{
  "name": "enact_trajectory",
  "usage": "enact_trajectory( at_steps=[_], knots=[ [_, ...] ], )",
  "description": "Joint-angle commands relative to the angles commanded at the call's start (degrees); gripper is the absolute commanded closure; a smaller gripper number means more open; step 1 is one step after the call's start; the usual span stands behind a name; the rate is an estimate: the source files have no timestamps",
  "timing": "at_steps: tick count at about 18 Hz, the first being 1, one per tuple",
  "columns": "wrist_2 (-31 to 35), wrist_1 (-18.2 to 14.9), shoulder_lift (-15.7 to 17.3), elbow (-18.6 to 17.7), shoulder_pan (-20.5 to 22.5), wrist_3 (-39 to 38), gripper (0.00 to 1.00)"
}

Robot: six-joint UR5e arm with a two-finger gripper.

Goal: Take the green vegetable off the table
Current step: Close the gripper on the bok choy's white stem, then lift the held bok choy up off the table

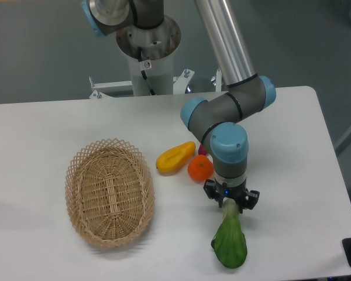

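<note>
The green vegetable (pixel 229 244) lies on the white table (pixel 292 146) near its front edge. Its broad leaf end points away from me and its pale stem (pixel 230 212) points toward me. My gripper (pixel 231 202) points straight down over the stem's end, with its fingers drawn in on either side of the stem. The stem's tip shows between them. The vegetable still rests on the tabletop.
An orange (pixel 200 168), a yellow fruit (pixel 175 157) and a sliver of something purple-pink (pixel 202 150) sit just left of and behind the gripper. A woven basket (pixel 109 192) stands at the left. The arm's base column (pixel 147 52) rises behind the table.
</note>
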Motion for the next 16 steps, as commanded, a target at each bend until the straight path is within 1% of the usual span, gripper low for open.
enact_trajectory(
  at_steps=[1, 4, 6, 9, 11, 13, 14, 16],
  knots=[
    [0.0, 0.0, 0.09, 0.0, 0.0, -0.09, 0.64],
    [0.0, 0.0, 0.26, -0.09, 0.0, 0.26, 0.64],
    [-0.09, 0.0, 1.14, 0.09, 0.09, 0.44, 0.64],
    [-0.35, -0.26, 3.77, 0.09, 0.26, 0.53, 0.64],
    [-0.53, -0.7, 6.23, -0.79, 0.26, 0.62, 0.64],
    [-2.71, -1.49, 8.78, -0.88, -0.17, 0.53, 0.64],
    [-4.73, -2.45, 10.18, -1.05, -0.26, 0.53, 0.64],
    [-6.76, -6.05, 12.73, -1.23, -0.35, 0.62, 0.64]
  ],
)
